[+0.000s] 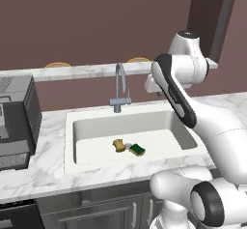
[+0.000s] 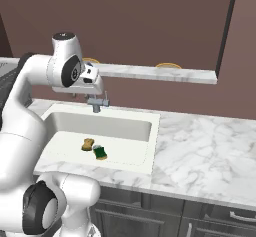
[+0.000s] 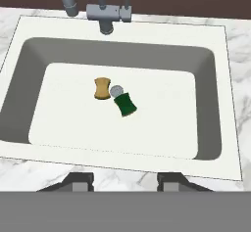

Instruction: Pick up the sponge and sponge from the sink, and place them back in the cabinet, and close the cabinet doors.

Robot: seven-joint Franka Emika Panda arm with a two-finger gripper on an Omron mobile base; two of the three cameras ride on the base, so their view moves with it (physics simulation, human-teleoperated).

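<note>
Two small sponges lie side by side on the floor of the white sink (image 3: 122,55), either side of the round drain. The golden-tan sponge (image 3: 102,88) (image 1: 118,145) (image 2: 88,144) is on the left. The dark green one with a yellow base (image 3: 125,104) (image 1: 137,149) (image 2: 100,152) is on the right. My gripper (image 3: 125,179) hangs high above the sink's front rim and looks down into the basin. It is open, its fingertips are wide apart and nothing is between them. The cabinet and the cabinet doors are in view.
A grey gooseneck faucet (image 1: 119,85) (image 3: 105,13) rises at the back of the sink, close to my hand. A dark toaster-like appliance (image 1: 17,121) stands on the counter to the left. White marble counter (image 2: 200,146) stretches to the right. Base drawers (image 2: 220,216) run below.
</note>
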